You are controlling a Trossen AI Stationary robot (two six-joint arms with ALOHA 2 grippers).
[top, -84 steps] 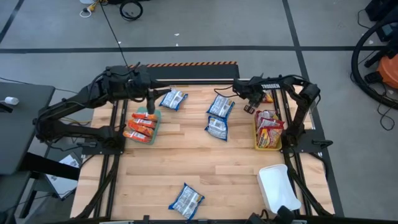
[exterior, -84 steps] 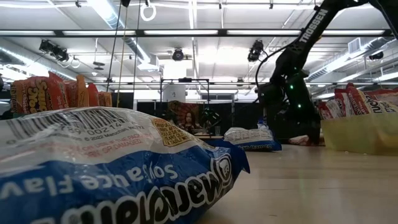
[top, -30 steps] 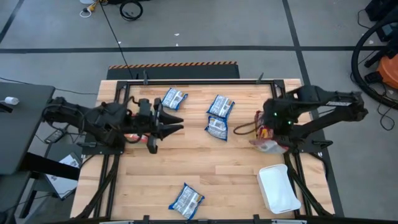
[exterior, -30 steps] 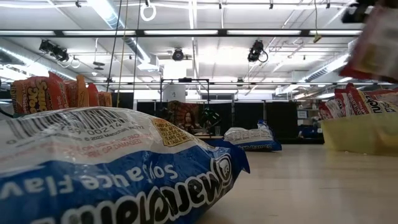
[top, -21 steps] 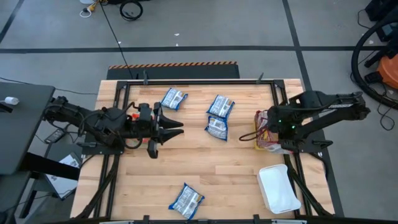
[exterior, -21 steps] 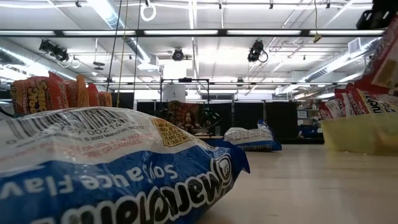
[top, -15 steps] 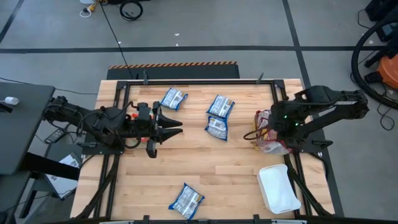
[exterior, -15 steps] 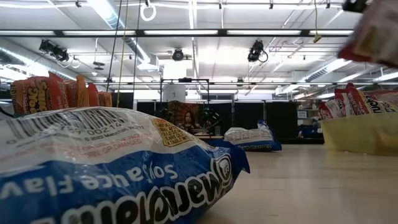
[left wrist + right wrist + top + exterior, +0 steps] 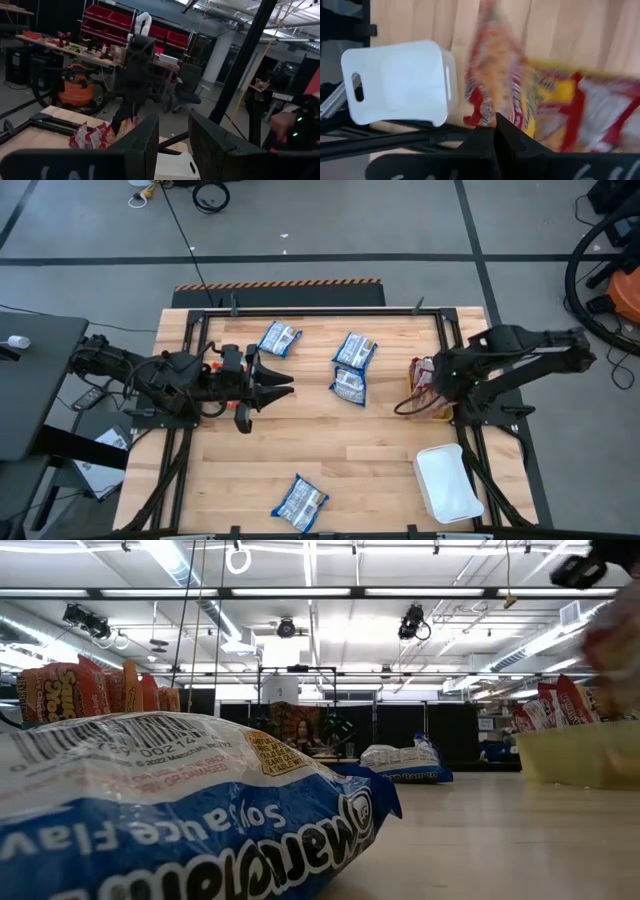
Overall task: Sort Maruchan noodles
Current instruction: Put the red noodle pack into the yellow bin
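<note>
Two claws differ: the right gripper (image 9: 496, 131) pinches a silvery-red Maruchan packet (image 9: 495, 80) over the yellow bin (image 9: 428, 412); the left gripper (image 9: 283, 383) hovers spread, holding nothing.

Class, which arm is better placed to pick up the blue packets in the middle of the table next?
Left: its open end effector points toward the blue packets. The right end effector is occupied, gripping a red packet at the yellow bin.

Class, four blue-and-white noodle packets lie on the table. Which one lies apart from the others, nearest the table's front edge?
The blue-and-white packet lying alone on the bare wood near the front edge. The other three cluster at the far end, between the two arms.
</note>
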